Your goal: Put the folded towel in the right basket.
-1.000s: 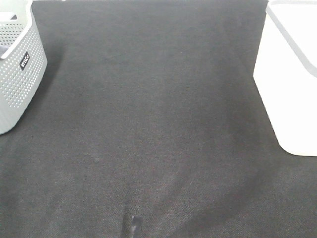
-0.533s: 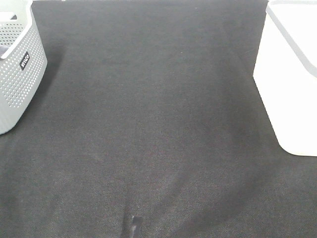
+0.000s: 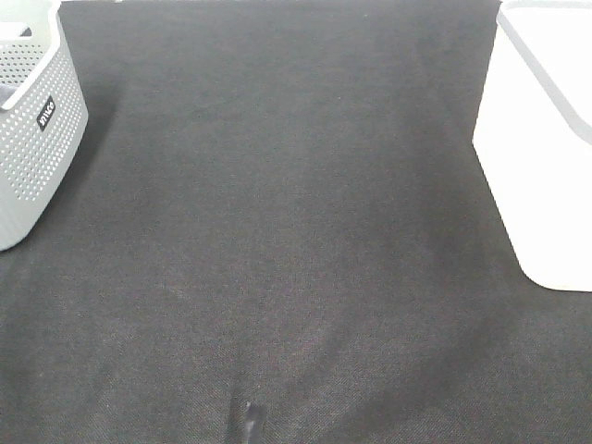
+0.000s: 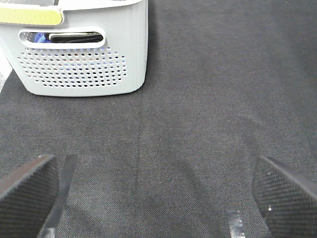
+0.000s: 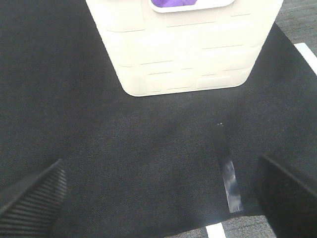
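The right basket (image 3: pixel 546 166) is white with solid walls and stands at the table's right edge. In the right wrist view (image 5: pixel 183 49) a purple cloth (image 5: pixel 171 4), apparently the folded towel, lies inside it, mostly cut off by the frame. My right gripper (image 5: pixel 161 196) is open and empty, low over the black cloth, a short way in front of this basket. My left gripper (image 4: pixel 156 193) is open and empty, facing the grey basket (image 4: pixel 84 64). Neither gripper shows in the exterior high view.
The grey perforated basket (image 3: pixel 32 148) stands at the table's left edge; dark and blue items show through its handle slot (image 4: pixel 74 37). A black cloth (image 3: pixel 296 231) covers the table. A shiny tape strip (image 3: pixel 246 421) lies near the front edge and also shows in the left wrist view.
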